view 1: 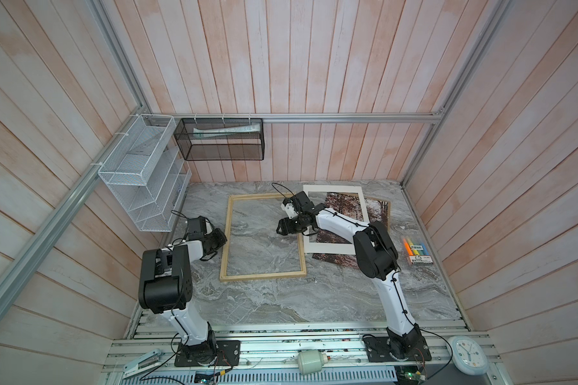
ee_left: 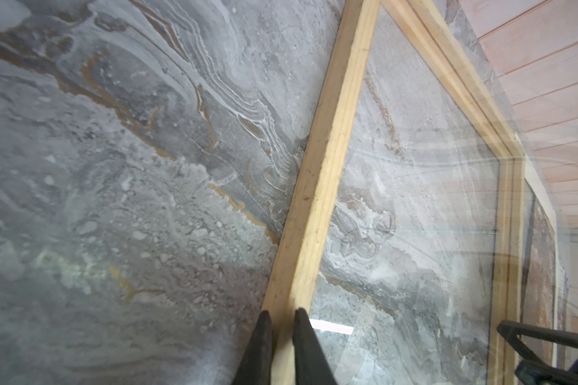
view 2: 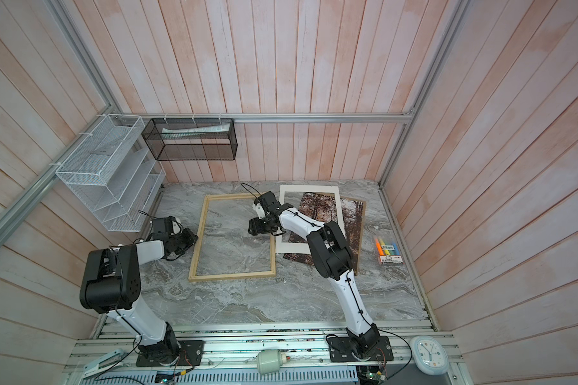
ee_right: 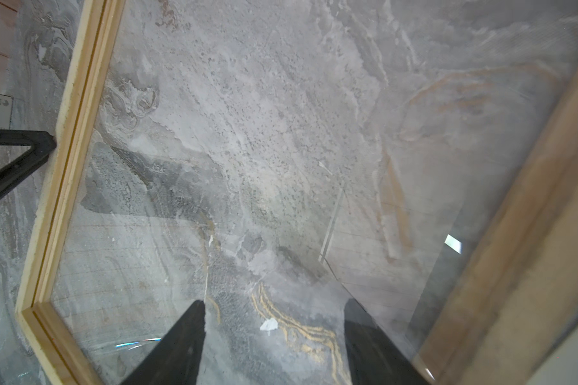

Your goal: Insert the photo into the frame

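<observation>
The frame (view 1: 262,276) (view 2: 231,276) lies flat on the marble table, pale wood rails around a clear pane. My left gripper (view 1: 222,238) (ee_left: 282,316) is shut on its left rail (ee_left: 324,166), one black finger on each side. My right gripper (view 1: 282,228) (ee_right: 274,306) hovers open over the pane near the right rail, with nothing between its fingers. The photo (view 1: 339,206) (view 2: 317,206), an autumn forest print, lies to the right of the frame under a white mat (view 1: 334,189), partly hidden by my right arm.
A pack of highlighters (view 1: 417,255) lies at the right of the table. A white mesh rack (view 1: 141,173) and a black mesh basket (view 1: 221,140) hang at the back left. A clock (view 1: 469,355) and a stapler (view 1: 141,363) sit on the front rail.
</observation>
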{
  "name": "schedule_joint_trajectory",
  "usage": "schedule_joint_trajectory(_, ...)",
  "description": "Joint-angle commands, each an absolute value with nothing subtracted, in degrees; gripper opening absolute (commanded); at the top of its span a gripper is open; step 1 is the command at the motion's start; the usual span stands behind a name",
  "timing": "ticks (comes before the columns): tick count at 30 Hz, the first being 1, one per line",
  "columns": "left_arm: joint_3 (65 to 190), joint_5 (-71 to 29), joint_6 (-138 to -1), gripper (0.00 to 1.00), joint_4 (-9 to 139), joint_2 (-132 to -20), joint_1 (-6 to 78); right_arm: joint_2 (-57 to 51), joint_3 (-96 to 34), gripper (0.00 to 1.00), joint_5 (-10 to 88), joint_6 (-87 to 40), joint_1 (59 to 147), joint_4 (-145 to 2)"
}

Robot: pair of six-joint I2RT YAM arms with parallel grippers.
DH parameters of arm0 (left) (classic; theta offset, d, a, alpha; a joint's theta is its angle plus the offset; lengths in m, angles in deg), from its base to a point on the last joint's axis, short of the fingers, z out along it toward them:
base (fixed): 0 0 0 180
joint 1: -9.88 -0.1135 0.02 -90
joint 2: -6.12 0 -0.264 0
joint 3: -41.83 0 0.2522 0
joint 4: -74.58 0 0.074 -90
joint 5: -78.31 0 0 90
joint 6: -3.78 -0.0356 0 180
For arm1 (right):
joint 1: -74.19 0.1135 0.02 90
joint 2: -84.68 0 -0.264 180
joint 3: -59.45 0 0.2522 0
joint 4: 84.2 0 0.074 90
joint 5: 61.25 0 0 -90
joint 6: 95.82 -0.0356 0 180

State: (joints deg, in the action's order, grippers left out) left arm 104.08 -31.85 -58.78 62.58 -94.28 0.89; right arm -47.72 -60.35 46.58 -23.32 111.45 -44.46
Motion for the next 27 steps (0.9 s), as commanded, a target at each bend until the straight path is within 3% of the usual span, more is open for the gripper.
schedule_joint_trajectory(1, 104.16, -33.05, -59.1, 0.15, 59.06, -96.81, 1.62, -46.46, -62.09, 0.67, 44.07, -21.54, 112.16, -42.75)
schedule_joint_trajectory(15, 104.28, -33.22, -59.15, 0.15, 59.01, -96.99, 1.62, -46.19, -62.16, 0.72, 41.68, -20.75, 112.23, -41.54)
schedule_joint_trajectory(17, 104.28, -33.31, -59.18, 0.15, 58.98, -96.99, 1.62, -46.19, -62.07, 0.76, 41.33, -20.72, 112.2, -41.44)
schedule_joint_trajectory(18, 104.28, -33.31, -59.22, 0.14, 58.98, -97.08, 1.63, -46.11, -61.91, 0.86, 41.23, -20.68, 112.19, -41.5)
schedule_joint_trajectory(27, 104.37, -33.31, -59.16, 0.14, 58.94, -97.21, 1.63, -45.41, -61.03, 0.88, 40.2, -20.76, 112.21, -41.77)
